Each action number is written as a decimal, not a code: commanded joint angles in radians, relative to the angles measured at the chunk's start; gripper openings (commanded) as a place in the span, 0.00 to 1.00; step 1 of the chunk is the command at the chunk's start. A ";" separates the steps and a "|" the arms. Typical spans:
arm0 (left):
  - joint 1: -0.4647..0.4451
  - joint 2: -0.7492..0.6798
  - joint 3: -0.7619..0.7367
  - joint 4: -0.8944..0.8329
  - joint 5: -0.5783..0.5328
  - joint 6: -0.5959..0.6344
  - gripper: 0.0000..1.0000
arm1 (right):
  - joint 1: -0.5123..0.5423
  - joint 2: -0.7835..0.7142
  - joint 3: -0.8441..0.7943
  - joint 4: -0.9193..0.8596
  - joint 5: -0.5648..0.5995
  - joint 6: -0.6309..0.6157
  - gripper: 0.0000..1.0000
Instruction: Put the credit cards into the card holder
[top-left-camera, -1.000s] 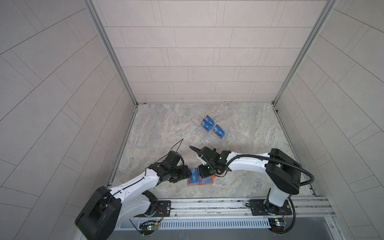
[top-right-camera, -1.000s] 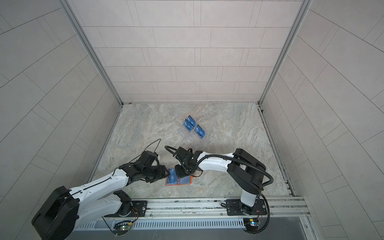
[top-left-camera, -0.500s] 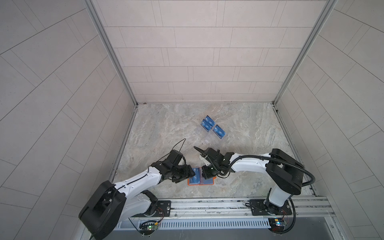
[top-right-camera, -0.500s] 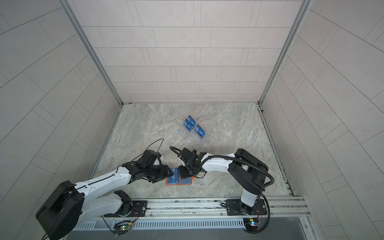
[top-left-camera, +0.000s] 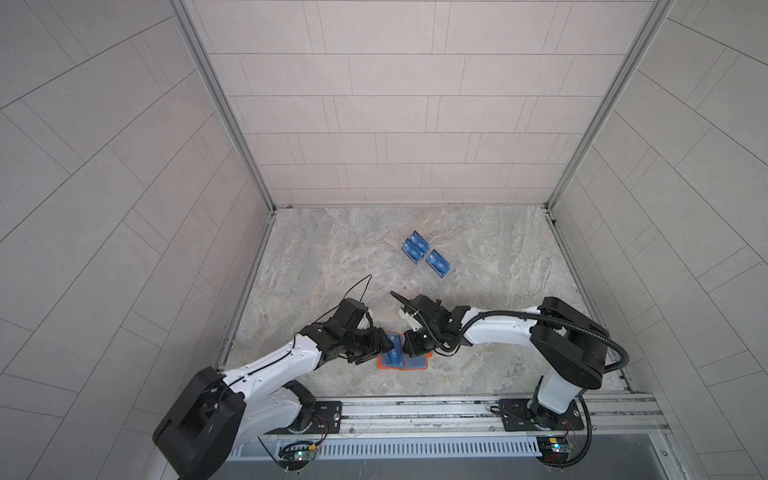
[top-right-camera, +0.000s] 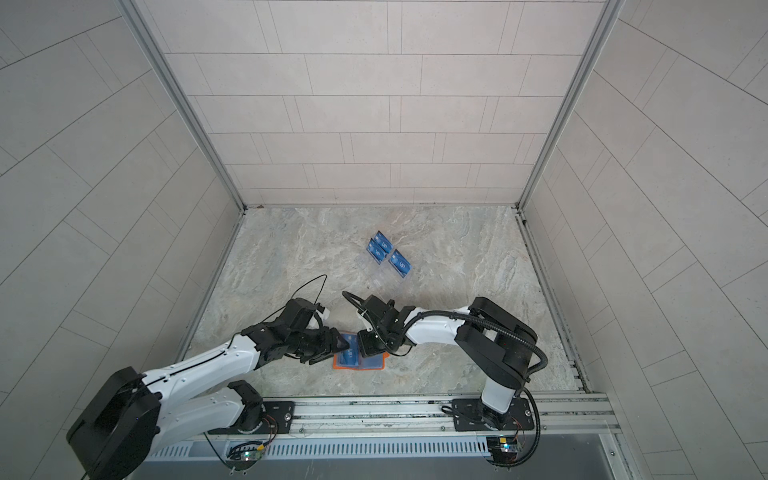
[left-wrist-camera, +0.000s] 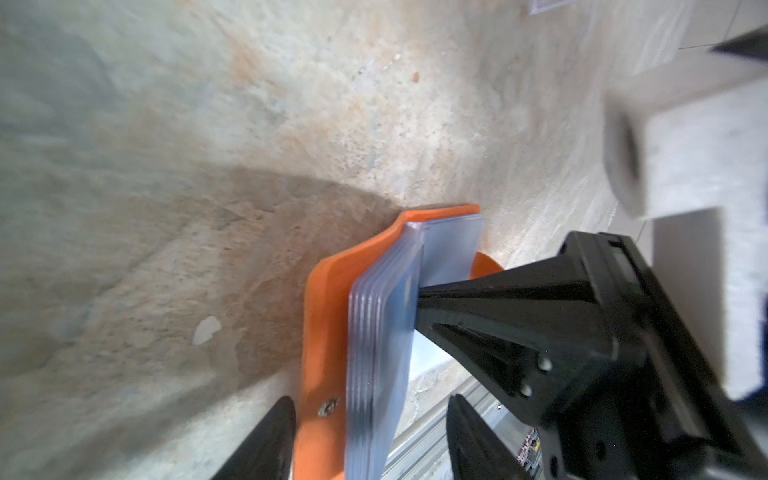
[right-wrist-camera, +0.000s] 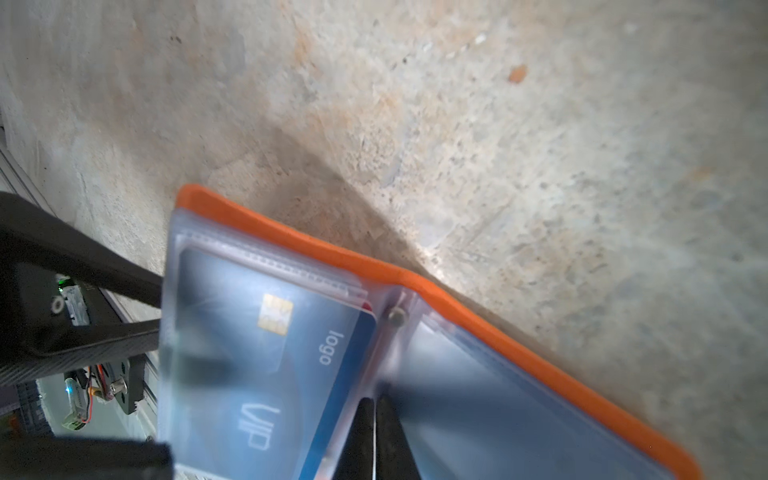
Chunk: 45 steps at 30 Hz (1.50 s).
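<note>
The orange card holder (top-left-camera: 409, 365) (top-right-camera: 362, 365) lies open near the table's front edge, and its clear sleeves (left-wrist-camera: 374, 332) stand up in a stack. A blue VIP credit card (right-wrist-camera: 282, 353) (top-left-camera: 392, 356) sits inside one sleeve. My left gripper (left-wrist-camera: 370, 436) (top-left-camera: 388, 345) is open, with its fingers either side of the raised orange cover (left-wrist-camera: 320, 332) and the sleeves. My right gripper (right-wrist-camera: 374, 436) (top-left-camera: 411, 350) is shut, and its tips press on the sleeves by the spine. More blue credit cards (top-left-camera: 415, 250) (top-right-camera: 380, 248) stand farther back.
A clear acrylic tiered stand (top-left-camera: 415, 277) (top-right-camera: 380, 277) holds the blue cards in mid-table. A metal rail (top-left-camera: 415, 411) runs along the front edge. Tiled walls close in the marble table on three sides.
My left gripper has moved right, up to the holder's left edge, and now straddles the cover and sleeves. The right gripper has stayed shut on the holder.
</note>
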 joint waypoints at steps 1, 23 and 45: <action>-0.007 -0.034 0.034 0.039 0.029 -0.018 0.61 | -0.005 0.036 -0.039 -0.047 0.054 0.014 0.09; -0.113 0.150 0.233 -0.264 -0.234 0.081 0.11 | -0.008 -0.128 -0.040 -0.083 0.073 0.000 0.08; -0.254 0.346 0.525 -0.675 -0.495 0.049 0.30 | -0.124 -0.253 -0.062 -0.113 0.041 -0.077 0.26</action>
